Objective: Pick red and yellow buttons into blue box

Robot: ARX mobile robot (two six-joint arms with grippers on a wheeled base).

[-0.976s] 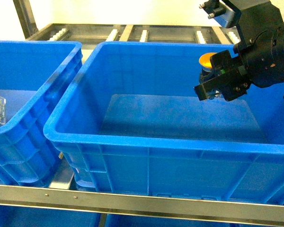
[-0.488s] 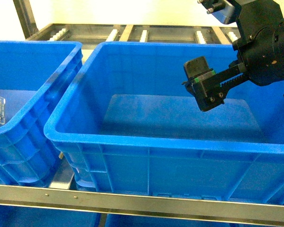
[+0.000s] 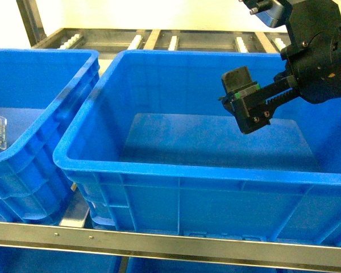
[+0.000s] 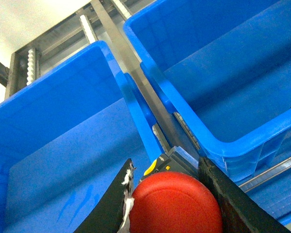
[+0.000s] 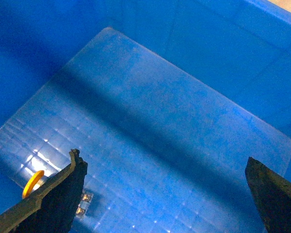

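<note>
Steel shelf rails (image 3: 159, 242) carry two deep blue plastic crates (image 3: 176, 182). Right gripper (image 5: 165, 194) hangs over the big one, jaws spread wide and empty; the yellow-capped push button (image 5: 34, 182) lies on its floor. Left gripper (image 4: 172, 194) jaws clamp the red-capped push button (image 4: 177, 204).

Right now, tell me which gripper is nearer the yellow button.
Right. The right gripper hangs open above the blue box, where the yellow button lies on its floor. The left gripper, off to the side, holds the red button.
</note>
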